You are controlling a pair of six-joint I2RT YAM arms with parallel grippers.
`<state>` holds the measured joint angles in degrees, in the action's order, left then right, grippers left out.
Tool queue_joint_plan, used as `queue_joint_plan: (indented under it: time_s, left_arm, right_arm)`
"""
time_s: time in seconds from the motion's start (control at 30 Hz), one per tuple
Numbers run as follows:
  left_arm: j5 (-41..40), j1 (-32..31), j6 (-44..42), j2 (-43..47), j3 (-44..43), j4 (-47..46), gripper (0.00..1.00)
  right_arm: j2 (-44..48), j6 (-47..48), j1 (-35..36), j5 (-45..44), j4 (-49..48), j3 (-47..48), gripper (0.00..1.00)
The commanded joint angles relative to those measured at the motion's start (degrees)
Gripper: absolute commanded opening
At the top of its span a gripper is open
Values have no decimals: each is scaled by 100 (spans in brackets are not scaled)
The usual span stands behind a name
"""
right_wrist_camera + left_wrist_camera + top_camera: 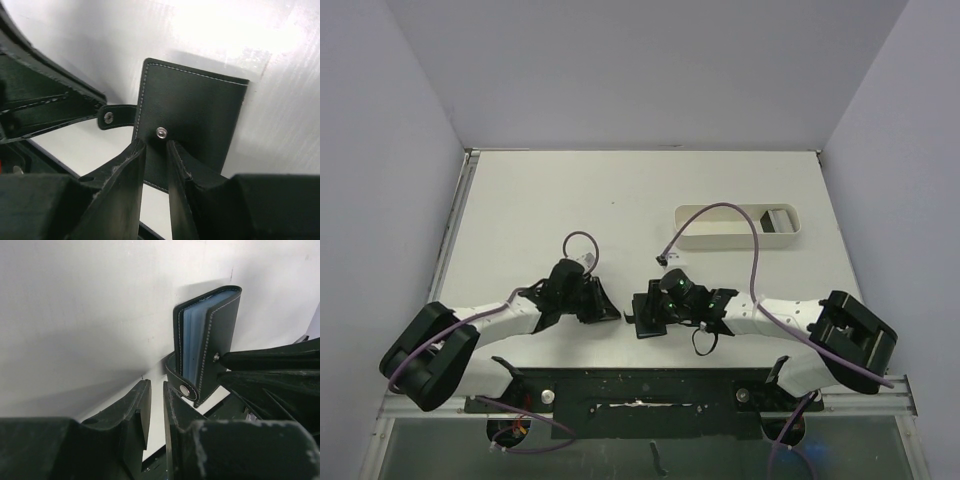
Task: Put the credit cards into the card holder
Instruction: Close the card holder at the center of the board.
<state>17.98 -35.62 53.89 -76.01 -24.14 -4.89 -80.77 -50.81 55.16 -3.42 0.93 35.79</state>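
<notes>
Between both grippers, low centre of overhead frame: card holder [222,320] lies flat on table [620,200], blue-grey pockets showing, snap tab undone. Left gripper [156,385] just beside tab, jaws narrow, nothing between them. Right gripper [156,145] at holder's cover by snap stud, jaws narrow; grip cannot be told. Upper right: credit cards [780,218] lie in white tray [705,225].

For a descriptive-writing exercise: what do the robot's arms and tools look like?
Both the left arm and right arm have white links with black joints. A purple cable loops along each. The left tool and right tool have black, scuffed, tapered fingers; green lights glow near the right wrist.
</notes>
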Motion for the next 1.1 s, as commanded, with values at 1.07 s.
queue_joint_plan:
  time_s: [1.07]
  left_arm:
    - [3003,539,75,-2177,-1905,-2224,16]
  right_arm:
    - [-228,289,509,-403,-301,877,27]
